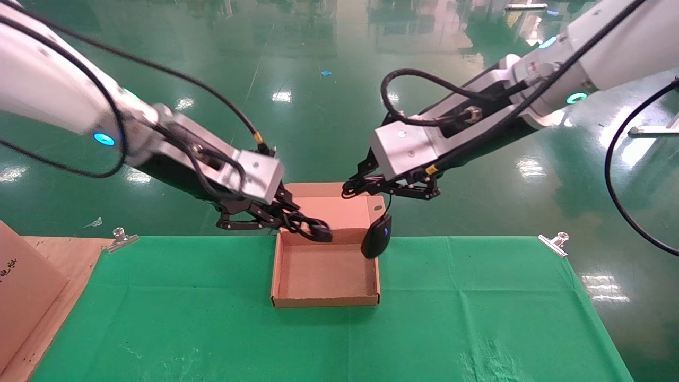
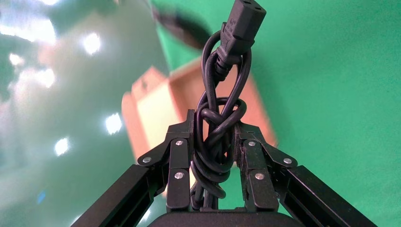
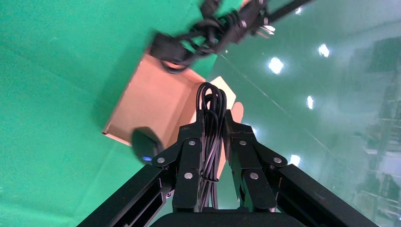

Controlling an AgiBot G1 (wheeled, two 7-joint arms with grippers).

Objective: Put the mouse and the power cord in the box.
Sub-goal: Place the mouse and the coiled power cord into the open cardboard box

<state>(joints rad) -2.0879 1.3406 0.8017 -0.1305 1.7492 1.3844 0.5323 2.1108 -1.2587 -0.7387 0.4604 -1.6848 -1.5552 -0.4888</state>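
- Right now your left gripper [image 1: 310,229] is clamped on the power cord [image 2: 218,127]; the left wrist view shows its fingers [image 2: 178,175] pressed to either side of the knotted bundle, plug end sticking out past them.
- It hangs over the box's [image 1: 324,300] far left corner, with the cord not yet touching the cardboard floor as far as the head view shows.
- Your right gripper [image 1: 356,187] is squeezed on the mouse's thin folded cable [image 3: 210,137], not on the mouse body.
- So the mouse [image 1: 376,236] dangles below on that cable, at the box's right wall near the far right corner, about level with the rim; whether it touches the wall you cannot tell.
- Both things look lifted and carried over, so the step in hand is the drop into the box, and neither is inside yet.
- Next, I judge, you should bring the left gripper lower and a little toward the box's middle before letting go, so the stiff bundle does not spring over the wall.
- For the mouse, shift the right gripper inward toward the box's middle first; released here it could land on the rim or outside on the green cloth [image 1: 477,307].
- Count: one mouse, one power cord, one box with its lid [image 1: 329,204] open at the far side, two grippers, and two metal clips [image 1: 121,236] at the cloth's far corners.
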